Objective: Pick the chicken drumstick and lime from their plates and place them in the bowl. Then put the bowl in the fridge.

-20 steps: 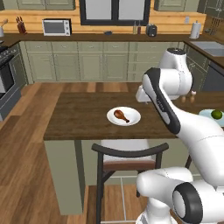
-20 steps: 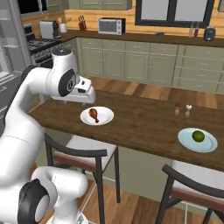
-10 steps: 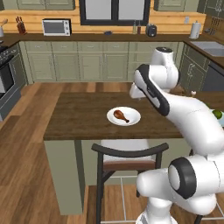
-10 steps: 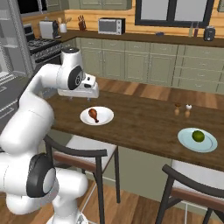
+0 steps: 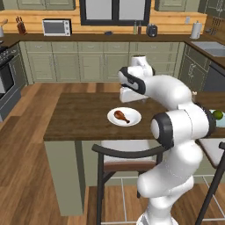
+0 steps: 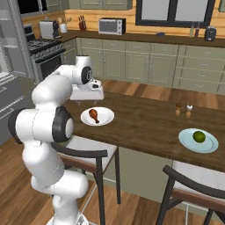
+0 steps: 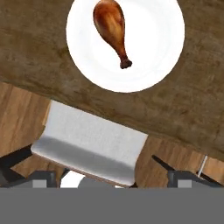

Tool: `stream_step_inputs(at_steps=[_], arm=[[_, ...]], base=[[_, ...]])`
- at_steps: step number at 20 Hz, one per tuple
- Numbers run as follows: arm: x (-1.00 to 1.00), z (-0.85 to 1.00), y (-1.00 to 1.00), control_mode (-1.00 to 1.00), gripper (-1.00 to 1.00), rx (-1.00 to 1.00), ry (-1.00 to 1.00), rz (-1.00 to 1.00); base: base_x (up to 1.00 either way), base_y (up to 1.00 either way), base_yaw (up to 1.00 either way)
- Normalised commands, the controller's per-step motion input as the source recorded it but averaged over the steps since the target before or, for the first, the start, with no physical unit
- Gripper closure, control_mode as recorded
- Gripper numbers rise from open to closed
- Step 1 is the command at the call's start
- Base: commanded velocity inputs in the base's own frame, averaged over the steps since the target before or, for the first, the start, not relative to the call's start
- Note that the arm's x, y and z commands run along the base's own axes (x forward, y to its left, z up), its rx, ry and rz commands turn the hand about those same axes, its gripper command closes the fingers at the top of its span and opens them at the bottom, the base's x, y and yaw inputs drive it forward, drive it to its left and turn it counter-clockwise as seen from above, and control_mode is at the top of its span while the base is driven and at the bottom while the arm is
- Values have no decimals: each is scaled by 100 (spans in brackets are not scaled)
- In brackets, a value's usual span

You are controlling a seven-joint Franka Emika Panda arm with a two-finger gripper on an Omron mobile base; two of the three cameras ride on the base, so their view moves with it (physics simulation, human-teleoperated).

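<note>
While my arm reaches over the counter (image 5: 79, 118) from the left base, the drumstick (image 5: 121, 116) lies on its white plate (image 5: 132, 115). From the right, my pincer (image 6: 87, 96) hovers open just behind it, and the lime (image 6: 199, 136) waits on its own plate. Through the hand camera, the drumstick (image 7: 111, 27) lies ready for grasping.

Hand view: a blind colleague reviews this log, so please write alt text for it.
A glossy brown chicken drumstick lies on a round white plate on a dark wooden counter, seen from above with its thin bone end pointing toward the counter's edge. Past that edge are a grey-cushioned stool and wood floor.
</note>
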Motion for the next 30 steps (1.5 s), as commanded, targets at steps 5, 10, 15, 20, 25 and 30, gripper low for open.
stream_step_inputs(at_steps=[5,10,15,20,25,30], arm=[[74,-93,0,-100,-100,-4,-15,11],[51,-52,0,-100,-100,3,-8,22],[31,-31,5,-100,-100,-1,1,12],[38,-40,6,-100,-100,0,0,4],[49,-50,24,-100,-100,0,0,0],[31,-29,-2,-100,-100,0,2,0]], base=[[0,0,0],[0,0,0],[0,0,0],[0,0,0],[0,0,0],[0,0,0]])
